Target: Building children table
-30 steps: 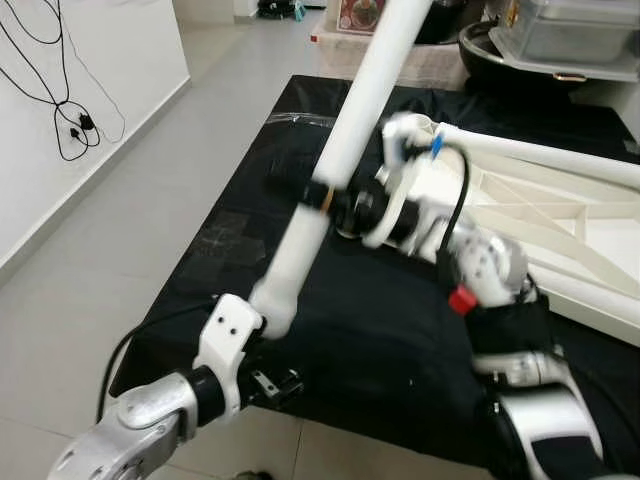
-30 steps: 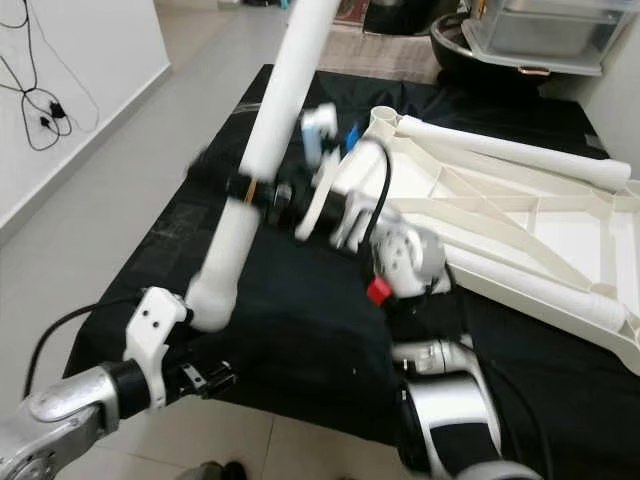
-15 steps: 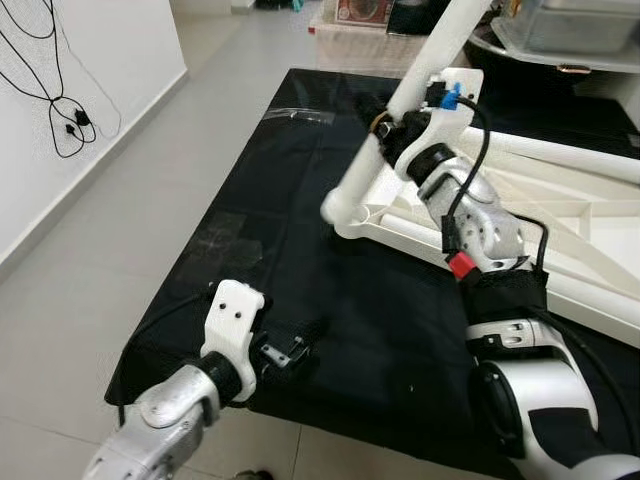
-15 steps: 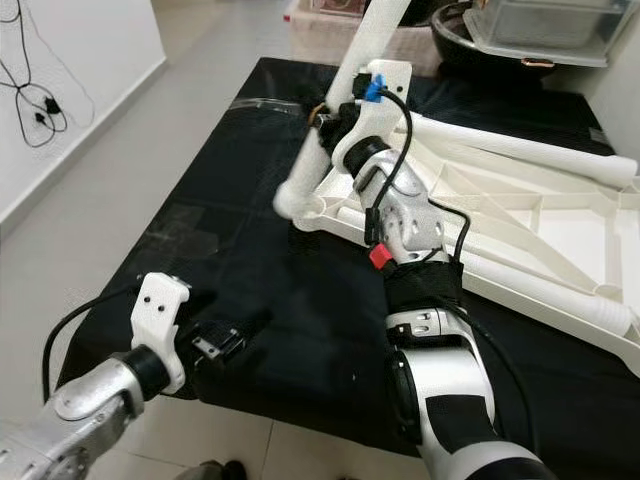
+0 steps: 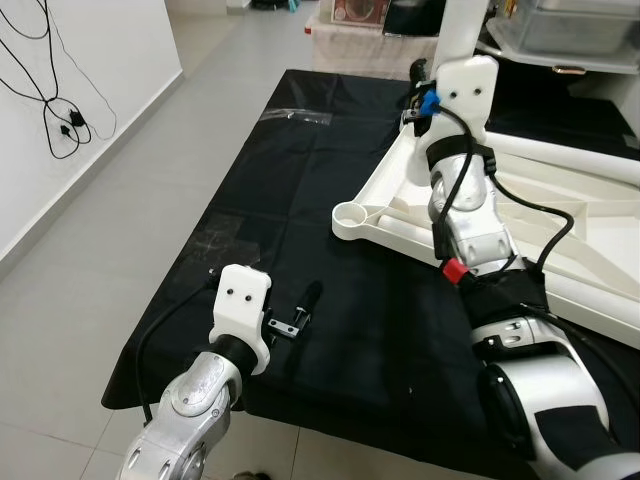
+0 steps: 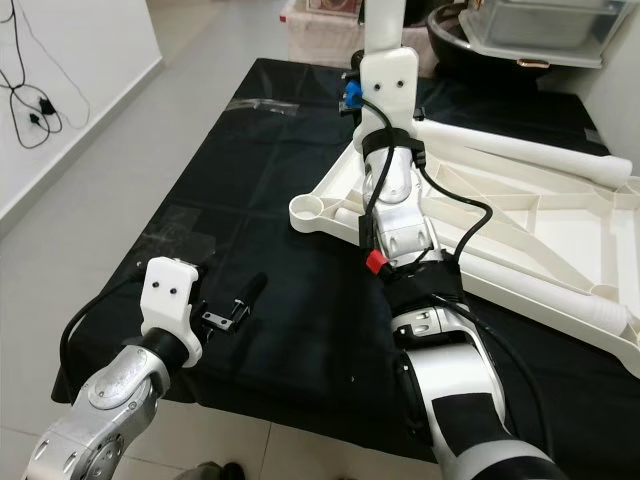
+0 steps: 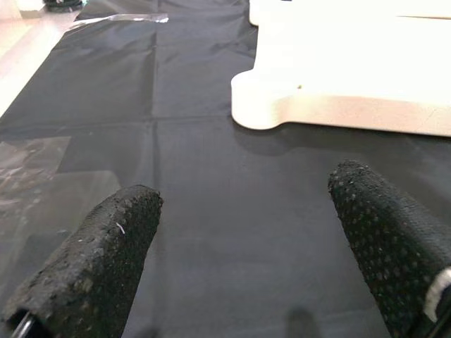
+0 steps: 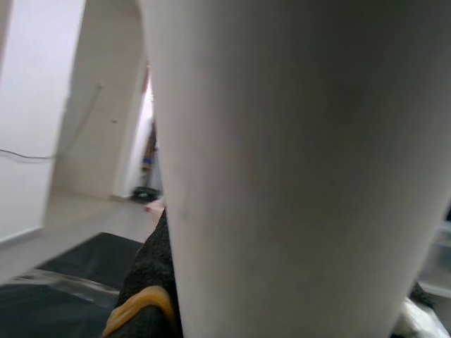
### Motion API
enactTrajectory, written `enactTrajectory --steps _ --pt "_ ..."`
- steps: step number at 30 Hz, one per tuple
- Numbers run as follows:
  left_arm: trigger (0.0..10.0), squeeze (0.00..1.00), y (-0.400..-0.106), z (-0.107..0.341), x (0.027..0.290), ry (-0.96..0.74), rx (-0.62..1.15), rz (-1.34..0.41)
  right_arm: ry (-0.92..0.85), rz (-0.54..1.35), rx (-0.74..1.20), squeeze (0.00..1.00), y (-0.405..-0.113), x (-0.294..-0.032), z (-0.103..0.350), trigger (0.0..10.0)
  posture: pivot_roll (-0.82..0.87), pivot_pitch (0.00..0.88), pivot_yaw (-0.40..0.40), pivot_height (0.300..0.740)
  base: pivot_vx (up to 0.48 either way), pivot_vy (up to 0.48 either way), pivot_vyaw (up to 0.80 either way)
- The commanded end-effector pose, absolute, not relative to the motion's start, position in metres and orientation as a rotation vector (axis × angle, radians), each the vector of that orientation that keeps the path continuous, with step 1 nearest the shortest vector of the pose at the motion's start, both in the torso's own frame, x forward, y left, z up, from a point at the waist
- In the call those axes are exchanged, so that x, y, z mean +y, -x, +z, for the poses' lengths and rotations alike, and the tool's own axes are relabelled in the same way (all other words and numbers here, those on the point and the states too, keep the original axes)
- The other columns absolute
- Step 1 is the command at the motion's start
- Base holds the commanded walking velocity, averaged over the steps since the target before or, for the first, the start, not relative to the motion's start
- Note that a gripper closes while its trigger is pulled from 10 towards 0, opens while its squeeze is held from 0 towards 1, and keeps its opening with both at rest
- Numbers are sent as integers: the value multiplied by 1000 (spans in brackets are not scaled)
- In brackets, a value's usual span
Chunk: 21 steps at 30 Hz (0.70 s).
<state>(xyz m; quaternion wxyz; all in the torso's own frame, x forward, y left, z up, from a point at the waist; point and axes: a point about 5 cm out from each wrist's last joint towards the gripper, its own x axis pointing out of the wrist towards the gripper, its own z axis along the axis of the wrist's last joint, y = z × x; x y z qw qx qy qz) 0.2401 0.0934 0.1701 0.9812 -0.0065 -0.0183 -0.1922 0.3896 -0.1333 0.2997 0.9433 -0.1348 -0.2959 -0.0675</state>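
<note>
Black mat (image 5: 260,180): leg (image 6: 383,22) in right gripper (image 6: 362,72).

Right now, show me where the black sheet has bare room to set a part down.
The black sheet is bare between its left edge and the upturned white tabletop, ahead of the open left gripper. It is also bare near its front edge, beside the right arm. The right half is crowded: the tabletop covers it, and the right gripper holds a white leg upright there.
</note>
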Motion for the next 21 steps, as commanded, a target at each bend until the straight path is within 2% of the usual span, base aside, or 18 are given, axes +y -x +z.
enactTrajectory --steps 1,4,9,11,21 --pt "10000 0 -240 168 91 6 -31 -386 286 -145 -586 0 -393 -127 293 10000 88 135 -18 740 0 0 0" --pt "10000 0 -236 170 85 6 -41 -395 275 -159 -514 0 -403 -118 281 10000 105 165 -29 740 0 0 0" --pt "10000 0 -229 173 82 -6 -52 -402 344 -198 -519 0 -405 -115 280 10000 117 184 -36 740 0 0 0" --pt "10000 0 -223 174 83 2 -53 -402 400 -253 -562 0 -405 -119 283 10000 131 219 -37 740 0 0 0" --pt "10000 0 -219 168 87 -14 -24 -398 505 -314 -635 0 -406 -134 295 10000 121 255 -29 740 0 0 0"
